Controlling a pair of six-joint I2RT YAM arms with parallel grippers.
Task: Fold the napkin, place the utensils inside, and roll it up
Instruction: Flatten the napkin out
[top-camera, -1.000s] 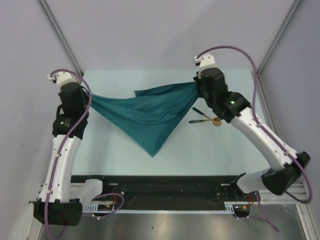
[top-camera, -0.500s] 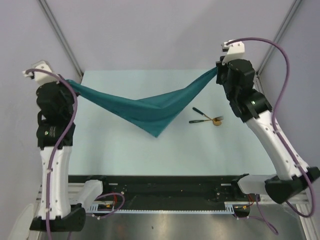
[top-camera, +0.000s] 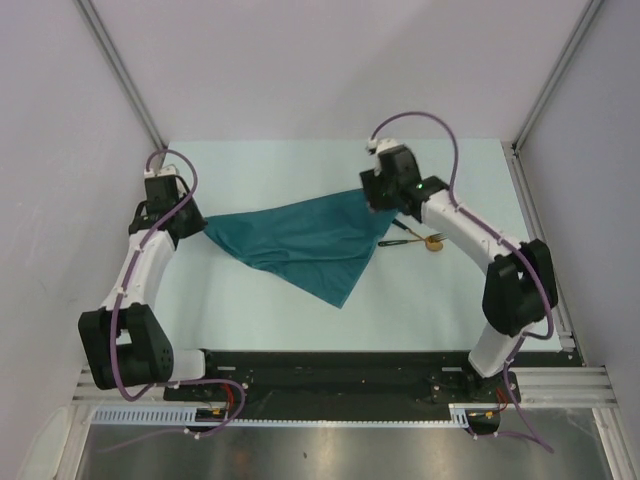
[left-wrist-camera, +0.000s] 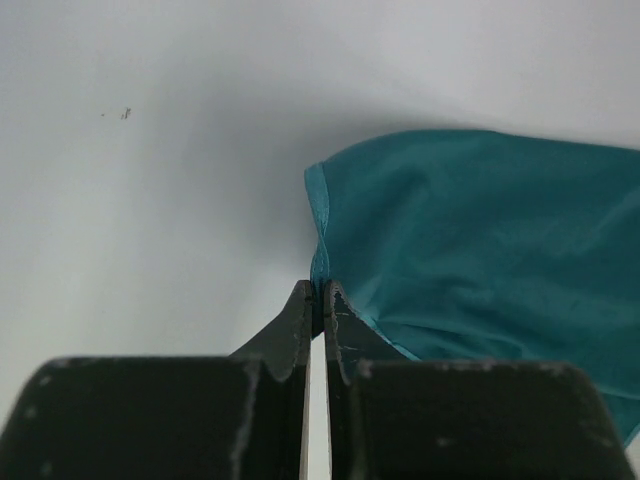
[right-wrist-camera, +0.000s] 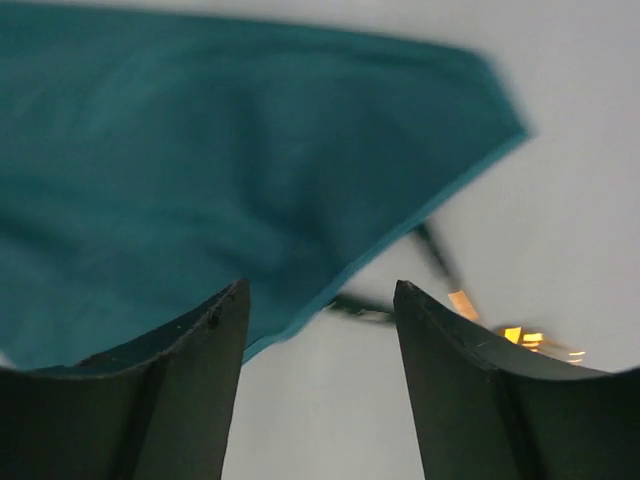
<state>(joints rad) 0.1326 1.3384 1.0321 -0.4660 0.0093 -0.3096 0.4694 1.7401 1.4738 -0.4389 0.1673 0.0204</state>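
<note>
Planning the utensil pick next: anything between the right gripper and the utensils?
Nothing visible. The right gripper is open over the napkin at its right edge; the utensils lie on bare table just past it. Their handle tips run close to the hem; can't tell if cloth covers them.

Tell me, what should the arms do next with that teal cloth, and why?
Probably keep the left gripper closed on its corner and grasp the napkin with the right one: the napkin is still held up off the table at its left corner, and the right gripper is open above it.
</note>
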